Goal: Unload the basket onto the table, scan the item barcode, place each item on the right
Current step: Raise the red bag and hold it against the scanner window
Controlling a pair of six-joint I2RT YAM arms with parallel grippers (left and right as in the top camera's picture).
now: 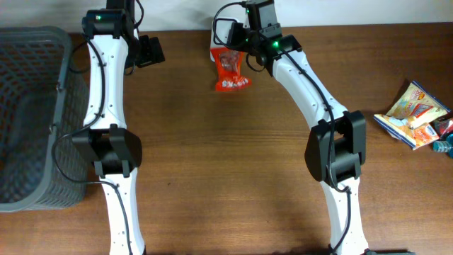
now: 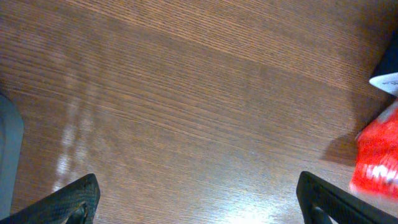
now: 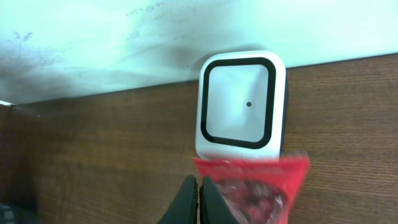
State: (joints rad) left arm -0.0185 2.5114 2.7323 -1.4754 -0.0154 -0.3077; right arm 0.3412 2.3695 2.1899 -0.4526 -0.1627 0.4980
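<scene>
- Two arms are on the wooden table (image 1: 212, 177), one on each side, and there is a single red packet (image 1: 230, 71) in play.
- That red packet sits at the far edge of the table, just in front of the one barcode scanner (image 3: 242, 106), a white box with a black-framed window standing against the pale wall.
- The right gripper (image 3: 200, 193) has its fingers pressed tight together, no gap showing. They meet on the left edge of the packet (image 3: 261, 180), but they are not pinching it.
- In the right wrist view, the packet's top edge laps over the bottom of the scanner, while the window above it is in plain sight.
- The left gripper (image 2: 199, 202) is spread wide with nothing between its fingers. Only the two dark fingertips (image 2: 78, 199) show at the bottom corners of its view, above bare wood.
- The red packet (image 2: 379, 158) peeks in at the right edge of the left wrist view, well apart from those fingers.
- One grey mesh basket (image 1: 35, 35) stands at the left end of the table, beside the left arm.
- A small heap of snack packets (image 1: 414, 106) lies far right. They overlap and run off the frame, so they can't be counted.
</scene>
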